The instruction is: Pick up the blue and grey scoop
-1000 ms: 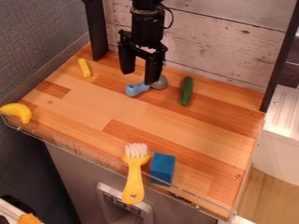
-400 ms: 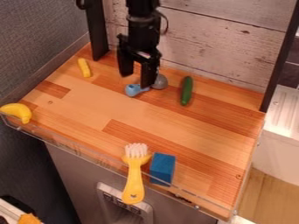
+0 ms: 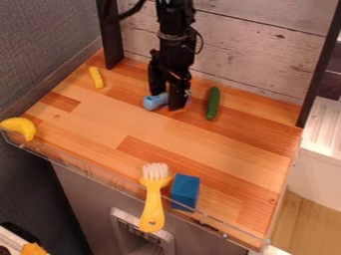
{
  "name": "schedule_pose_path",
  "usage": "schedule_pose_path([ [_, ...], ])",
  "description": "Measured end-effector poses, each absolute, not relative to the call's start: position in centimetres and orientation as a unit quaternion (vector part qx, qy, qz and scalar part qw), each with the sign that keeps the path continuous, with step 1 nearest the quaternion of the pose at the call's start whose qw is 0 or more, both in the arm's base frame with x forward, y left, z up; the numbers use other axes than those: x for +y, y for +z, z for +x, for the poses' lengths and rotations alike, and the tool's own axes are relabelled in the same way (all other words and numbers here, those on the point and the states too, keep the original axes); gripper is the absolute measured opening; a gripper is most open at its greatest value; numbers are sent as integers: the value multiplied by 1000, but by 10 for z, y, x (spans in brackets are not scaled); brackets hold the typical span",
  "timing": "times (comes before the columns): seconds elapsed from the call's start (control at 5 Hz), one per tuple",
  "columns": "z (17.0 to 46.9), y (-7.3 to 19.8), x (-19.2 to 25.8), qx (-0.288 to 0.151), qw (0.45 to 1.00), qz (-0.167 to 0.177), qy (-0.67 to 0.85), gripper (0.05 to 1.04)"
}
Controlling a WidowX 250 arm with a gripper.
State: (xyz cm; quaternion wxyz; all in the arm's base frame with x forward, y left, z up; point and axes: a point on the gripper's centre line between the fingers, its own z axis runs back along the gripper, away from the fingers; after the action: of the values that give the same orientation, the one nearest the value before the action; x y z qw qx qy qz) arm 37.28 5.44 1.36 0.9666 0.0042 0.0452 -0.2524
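The black gripper (image 3: 166,101) hangs down over the rear of the wooden tabletop (image 3: 200,144), left of the middle of its back edge, right at the blue-handled utensil (image 3: 154,102). The utensil lies on the wood, its blue handle to the left and its grey rounded head to the right, partly hidden behind the gripper. Whether the jaws are released or clenched on the utensil, I cannot tell. To the right, near the back edge and apart from the gripper, lies a green cucumber (image 3: 213,103). A small yellow stick (image 3: 96,77) lies near the back left corner, and a yellow banana (image 3: 20,127) rests at the front left corner, by the clear rail (image 3: 73,166). Right of the middle of the front edge, a yellow brush (image 3: 152,209) points its white bristles inward, its handle reaching out over the edge; a blue block (image 3: 185,191) sits just beside it.
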Motion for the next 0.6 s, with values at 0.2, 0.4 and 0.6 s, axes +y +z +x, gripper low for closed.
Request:
schedule_pose_path([
  [0.2, 378, 9, 52, 43, 970, 8, -240, 944],
  [0.4, 387, 8, 52, 37, 980, 11, -197, 661],
  [0.6, 392, 8, 52, 38, 987, 12, -153, 375],
])
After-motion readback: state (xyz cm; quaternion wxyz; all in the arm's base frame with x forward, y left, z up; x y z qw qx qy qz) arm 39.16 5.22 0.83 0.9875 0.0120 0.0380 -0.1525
